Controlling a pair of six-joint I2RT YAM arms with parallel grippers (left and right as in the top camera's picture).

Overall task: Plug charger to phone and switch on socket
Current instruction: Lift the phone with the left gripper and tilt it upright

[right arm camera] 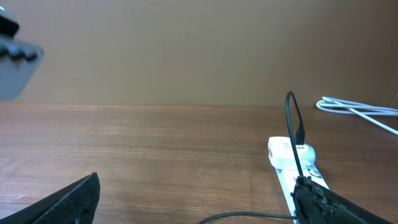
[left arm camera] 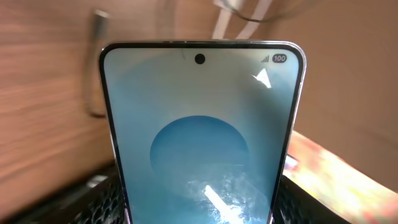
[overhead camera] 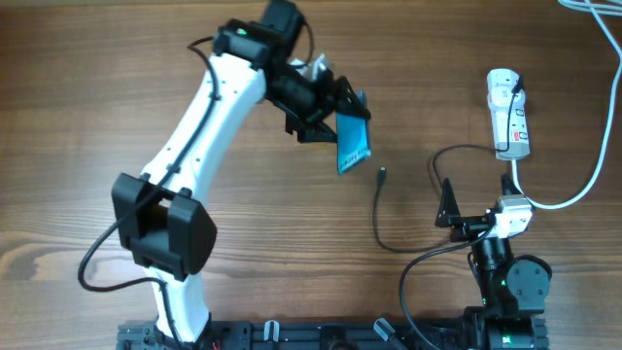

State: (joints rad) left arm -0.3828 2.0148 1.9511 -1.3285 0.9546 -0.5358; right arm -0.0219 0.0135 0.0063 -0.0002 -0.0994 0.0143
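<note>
My left gripper (overhead camera: 340, 115) is shut on the phone (overhead camera: 355, 144) and holds it tilted above the table's middle. In the left wrist view the turquoise phone screen (left arm camera: 199, 137) fills the frame between the black fingers (left arm camera: 199, 208). The charger's small plug tip (overhead camera: 382, 175) lies on the table just right of the phone, and its thin black cable (overhead camera: 381, 233) curves down and right. The white socket (overhead camera: 508, 115) lies at the far right with a black plug in it; it also shows in the right wrist view (right arm camera: 292, 163). My right gripper (overhead camera: 452, 209) (right arm camera: 196, 186) is open and empty, near the socket.
The socket's thick white lead (overhead camera: 593, 175) loops off the right edge and shows in the right wrist view (right arm camera: 354, 109). The thin black cable (right arm camera: 249, 216) crosses just ahead of the right fingers. Bare wooden table surrounds the phone and the plug tip.
</note>
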